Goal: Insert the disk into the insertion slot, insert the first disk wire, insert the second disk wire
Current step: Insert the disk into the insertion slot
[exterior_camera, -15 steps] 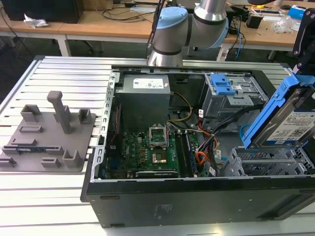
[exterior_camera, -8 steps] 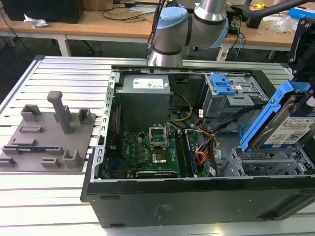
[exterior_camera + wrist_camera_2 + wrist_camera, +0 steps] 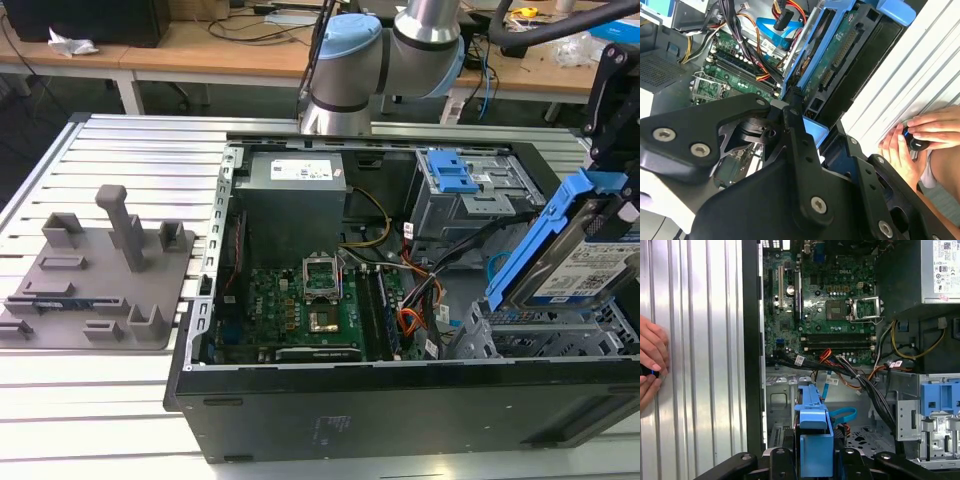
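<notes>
The disk [image 3: 590, 262], silver-grey with a white label in a bright blue carrier [image 3: 540, 235], hangs tilted at the exterior view's right. My gripper [image 3: 618, 190] is shut on it from above. Just below it sits the insertion slot [image 3: 530, 335], a grey perforated metal cage in the corner of the open computer case. In the first wrist view the blue carrier [image 3: 813, 437] stands between my black fingers [image 3: 777, 456], over the cage [image 3: 780, 402]. The second wrist view shows the disk's green circuit side [image 3: 840, 55]. A loose blue cable [image 3: 841, 415] and an orange-red wire bundle [image 3: 827, 356] lie beside the cage.
The taller bay with a blue latch [image 3: 455, 175] stands behind the cage. Motherboard [image 3: 310, 300] and power supply [image 3: 295, 185] occupy the rest of the case. A person's hand [image 3: 650, 365] rests on the ribbed table outside the case wall. A grey fixture plate [image 3: 95, 275] lies at the exterior view's left.
</notes>
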Motion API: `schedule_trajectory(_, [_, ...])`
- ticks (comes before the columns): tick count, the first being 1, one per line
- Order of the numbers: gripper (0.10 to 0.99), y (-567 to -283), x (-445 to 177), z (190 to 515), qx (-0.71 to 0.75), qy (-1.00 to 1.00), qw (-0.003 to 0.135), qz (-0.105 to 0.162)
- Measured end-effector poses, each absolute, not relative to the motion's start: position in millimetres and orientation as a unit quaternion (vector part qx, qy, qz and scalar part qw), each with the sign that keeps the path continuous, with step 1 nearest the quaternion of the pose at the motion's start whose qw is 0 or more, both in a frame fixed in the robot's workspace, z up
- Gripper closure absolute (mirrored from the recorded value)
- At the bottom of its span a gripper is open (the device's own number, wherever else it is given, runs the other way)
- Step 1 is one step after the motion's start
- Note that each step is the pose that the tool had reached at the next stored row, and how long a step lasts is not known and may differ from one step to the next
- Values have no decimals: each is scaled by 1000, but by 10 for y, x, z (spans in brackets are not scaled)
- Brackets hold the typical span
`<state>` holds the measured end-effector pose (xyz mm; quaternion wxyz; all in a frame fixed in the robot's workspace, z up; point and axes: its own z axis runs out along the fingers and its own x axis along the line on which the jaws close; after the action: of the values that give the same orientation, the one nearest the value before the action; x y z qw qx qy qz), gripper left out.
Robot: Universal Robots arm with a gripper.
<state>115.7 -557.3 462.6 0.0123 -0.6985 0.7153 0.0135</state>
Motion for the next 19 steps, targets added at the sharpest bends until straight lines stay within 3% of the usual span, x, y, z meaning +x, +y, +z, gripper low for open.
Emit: schedule_trajectory(19, [722, -5573, 1162, 4470, -699, 715, 12, 14])
